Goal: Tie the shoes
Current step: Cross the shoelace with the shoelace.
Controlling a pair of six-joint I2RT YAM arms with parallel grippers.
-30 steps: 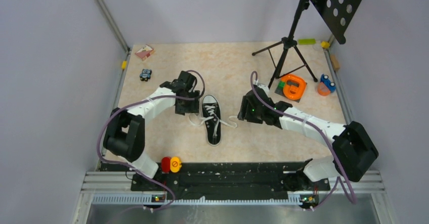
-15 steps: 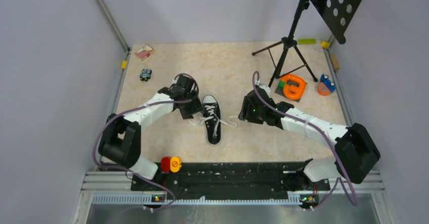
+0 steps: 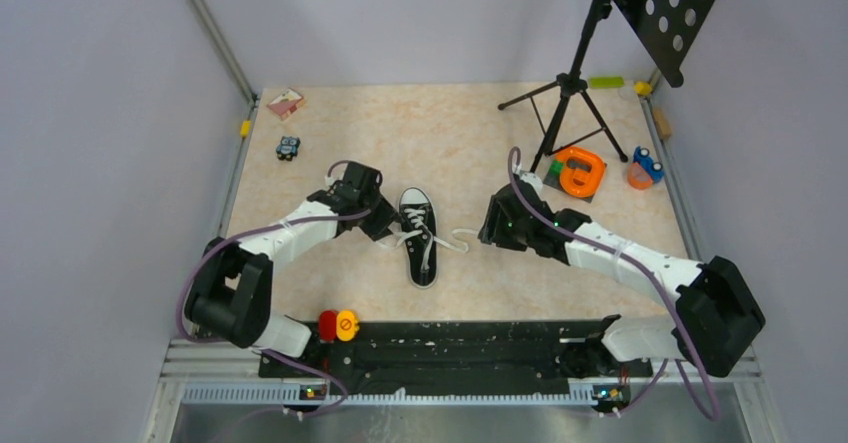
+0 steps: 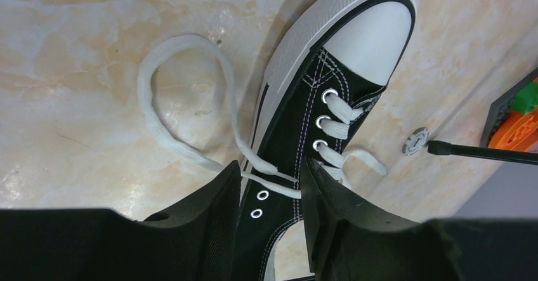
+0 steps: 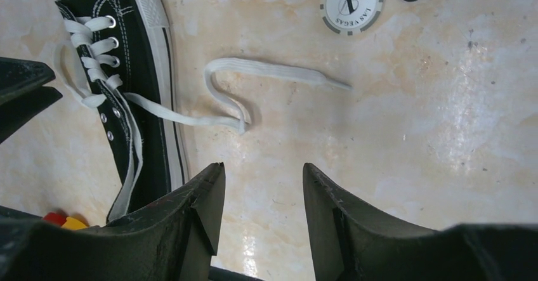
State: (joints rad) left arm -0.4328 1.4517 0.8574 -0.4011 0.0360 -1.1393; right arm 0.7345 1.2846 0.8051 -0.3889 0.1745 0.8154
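The left end effector (image 4: 271,173) is positioned partly open astride the lace (image 4: 181,40) of the sneaker (image 4: 298,122). The right end effector (image 5: 262,170) is opened and empty.

- In the left wrist view the sneaker (image 4: 298,122) runs back between the left gripper's (image 4: 269,179) 2 fingers. Its heel is hidden behind them and cut by the bottom edge.
- A white lace (image 4: 144,94) crosses the gap between those fingers; whether either finger touches it cannot be told.
- Far right of that gripper, an orange thing (image 4: 523,125) is cut by the edge.
- In the right wrist view the toe cap is cut by the top edge, ahead of the right gripper (image 5: 263,173).
- Behind that gripper's shoe-side finger, a red and yellow thing (image 5: 60,219) barely shows.
- From above, both grippers' fingertips show at their shoe-side ends.
- Well beyond the left gripper, a blue and black object (image 3: 288,146) is too small to name.
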